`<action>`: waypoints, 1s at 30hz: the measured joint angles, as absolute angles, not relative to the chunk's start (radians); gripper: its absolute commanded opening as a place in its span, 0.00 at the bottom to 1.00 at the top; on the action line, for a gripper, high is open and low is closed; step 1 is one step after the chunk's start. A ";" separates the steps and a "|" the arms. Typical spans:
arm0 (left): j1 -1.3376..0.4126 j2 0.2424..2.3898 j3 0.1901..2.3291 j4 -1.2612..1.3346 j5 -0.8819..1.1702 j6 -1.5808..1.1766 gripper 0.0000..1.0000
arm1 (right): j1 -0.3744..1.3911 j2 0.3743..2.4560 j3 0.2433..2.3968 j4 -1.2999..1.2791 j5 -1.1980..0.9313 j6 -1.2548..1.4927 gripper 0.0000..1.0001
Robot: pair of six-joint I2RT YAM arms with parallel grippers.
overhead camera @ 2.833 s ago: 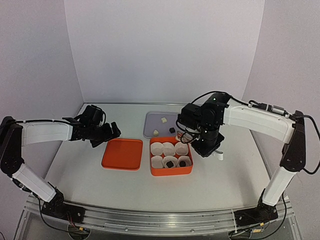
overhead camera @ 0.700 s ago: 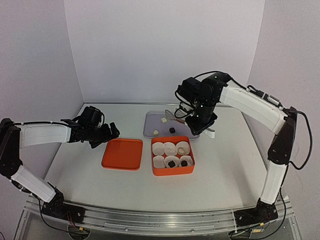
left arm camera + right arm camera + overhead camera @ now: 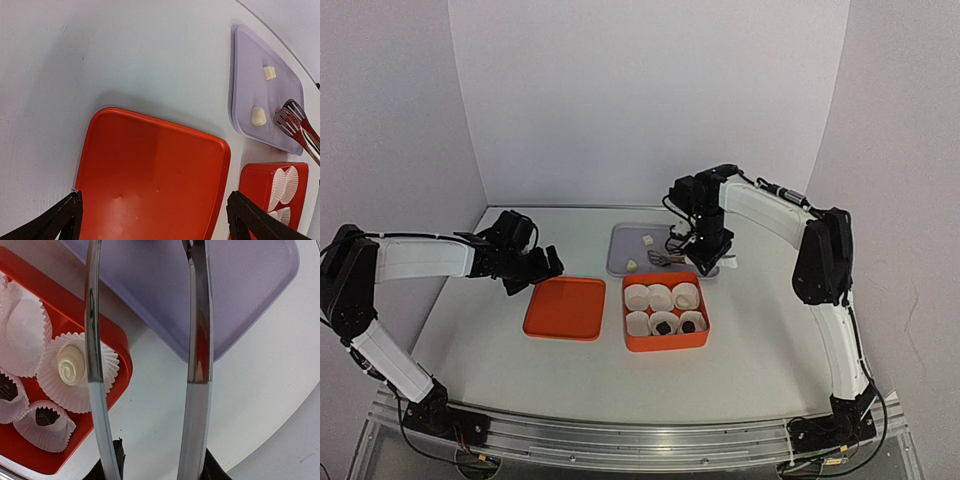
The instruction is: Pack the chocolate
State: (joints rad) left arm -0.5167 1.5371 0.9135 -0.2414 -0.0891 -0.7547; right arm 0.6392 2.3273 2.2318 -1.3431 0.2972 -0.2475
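Chocolate lumps point(image 3: 662, 326) lie in 2 places: 3 packed in the orange box point(image 3: 664, 345), 3 on the lilac tray point(image 3: 250, 75) beyond it.

Nearest the arm bases, the box holds 6 white pleated paper cups point(image 3: 647, 296), 1 cup per lump so the pieces do not touch. 2 dark lumps point(image 3: 690, 324) fill the front middle and front right cups. 1 cream swirl lump point(image 3: 70, 365) fills the back right cup, the corner closest to the tray. The other 3 cups look empty.

Just left of the box, apart from it, lies its orange lid point(image 3: 150, 175). The left fingers point(image 3: 55, 220) hover wide open above the lid's far edge, holding nothing. They are probably placed there to take the lid once the cups are full.

Farther back, the tray carries 2 cream lumps point(image 3: 258, 116), set well apart so each can be taken singly. The right fingers point(image 3: 211, 471) are clamped on the handle end of metal tongs point(image 3: 300, 131), a tool that suits such small pieces better than broad fingers. The tong tips hang low near the tray's front edge, just beside the nearer cream lump. Whether they pinch anything cannot be told. A 3rd dark lump is hidden by the tongs.
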 measured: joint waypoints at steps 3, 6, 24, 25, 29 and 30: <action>-0.517 1.547 0.919 -0.245 -0.089 -0.751 1.00 | 0.639 2.347 2.232 -1.343 0.320 -0.262 0.37; -0.517 1.553 0.923 -0.245 -0.089 -0.749 1.00 | 0.639 2.361 2.232 -1.343 0.351 -0.273 0.30; -0.517 1.559 0.924 -0.244 -0.085 -0.749 1.00 | 0.640 2.352 2.232 -1.345 0.450 -0.251 0.08; -0.517 1.557 0.923 -0.244 -0.083 -0.749 1.00 | 0.640 2.343 2.231 -1.345 0.450 -0.246 0.07; -0.517 1.540 0.920 -0.243 -0.080 -0.749 1.00 | 0.642 2.261 2.198 -1.343 0.449 -0.223 0.06; -0.517 1.534 0.918 -0.242 -0.080 -0.749 1.00 | 0.643 2.234 2.184 -1.343 0.448 -0.217 0.06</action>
